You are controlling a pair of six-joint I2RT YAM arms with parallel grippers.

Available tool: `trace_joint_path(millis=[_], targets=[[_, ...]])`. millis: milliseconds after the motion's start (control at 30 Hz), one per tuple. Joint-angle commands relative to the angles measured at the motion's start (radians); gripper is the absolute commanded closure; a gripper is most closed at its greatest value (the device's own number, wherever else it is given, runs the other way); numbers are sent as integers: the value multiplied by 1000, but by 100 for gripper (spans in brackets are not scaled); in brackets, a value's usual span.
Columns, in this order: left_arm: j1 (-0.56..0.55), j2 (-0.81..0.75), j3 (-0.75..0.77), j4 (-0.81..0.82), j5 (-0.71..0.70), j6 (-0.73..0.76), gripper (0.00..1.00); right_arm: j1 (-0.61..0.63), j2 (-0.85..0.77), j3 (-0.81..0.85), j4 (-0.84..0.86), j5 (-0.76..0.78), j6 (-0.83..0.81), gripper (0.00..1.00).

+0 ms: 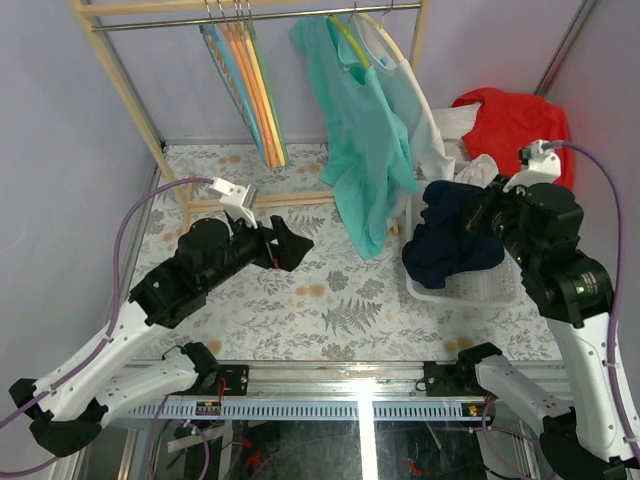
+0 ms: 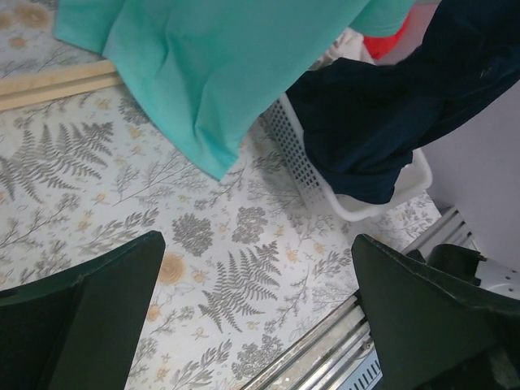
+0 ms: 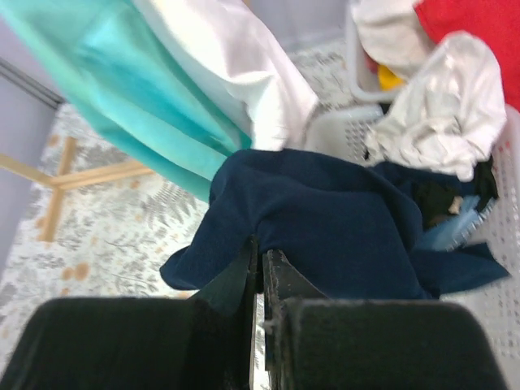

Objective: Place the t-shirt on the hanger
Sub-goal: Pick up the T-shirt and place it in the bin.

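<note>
- Dark navy cloth fills the right side of the top view: this is the t-shirt (image 1: 448,238). It hangs from the right tool above the left end of a white basket (image 1: 470,292), and part of it droops over the basket's left rim.
- The right tool (image 1: 482,215) is at the right edge of the t-shirt, touching it.
- In the right wrist view, the right tool (image 3: 261,262) has its two fingers pressed close together with only a thin slit between them. The t-shirt (image 3: 325,215) comes right down to the tips, and a fold of dark cloth is pinched there. So this tool is clenched on the t-shirt.
- The left tool (image 1: 290,243) is in the middle left of the top view, above the leafy surface (image 1: 300,300). It is well apart from the t-shirt.
- In the left wrist view, the left tool (image 2: 256,317) has its fingers spread wide at the lower corners. Only the surface shows between them. It grips nothing.
- That same view shows the t-shirt (image 2: 382,106) at the upper right, hanging over the basket (image 2: 302,162).
- A teal shirt (image 1: 360,130) hangs from a wooden rack (image 1: 130,90) at the top, just left of the basket.
- Orange hangers (image 1: 262,90) hang at the upper left of the rack.
- A red garment (image 1: 512,120) lies at the upper right, behind the basket.
- A white cloth (image 3: 447,114) lies in the basket.
</note>
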Motion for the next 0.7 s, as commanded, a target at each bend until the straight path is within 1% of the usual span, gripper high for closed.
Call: trace_joint_path(millis=[0, 100, 200, 400, 533, 667], targets=[[-4, 29, 45, 142, 91, 23, 0, -3, 7, 145, 77, -106, -21, 100], [-33, 49, 44, 186, 101, 32, 0, -4, 3, 162, 98, -189, -11, 100], [-92, 71, 33, 243, 93, 48, 0, -4, -7, 144, 97, -259, -2, 100], [-257, 150, 44, 332, 16, 90, 0, -4, -31, 66, 126, -441, 4, 100], [-330, 213, 69, 404, -26, 125, 0, -4, -26, 34, 133, -496, 21, 100], [-386, 271, 92, 469, -74, 168, 0, -4, -18, 8, 160, -593, 54, 100]])
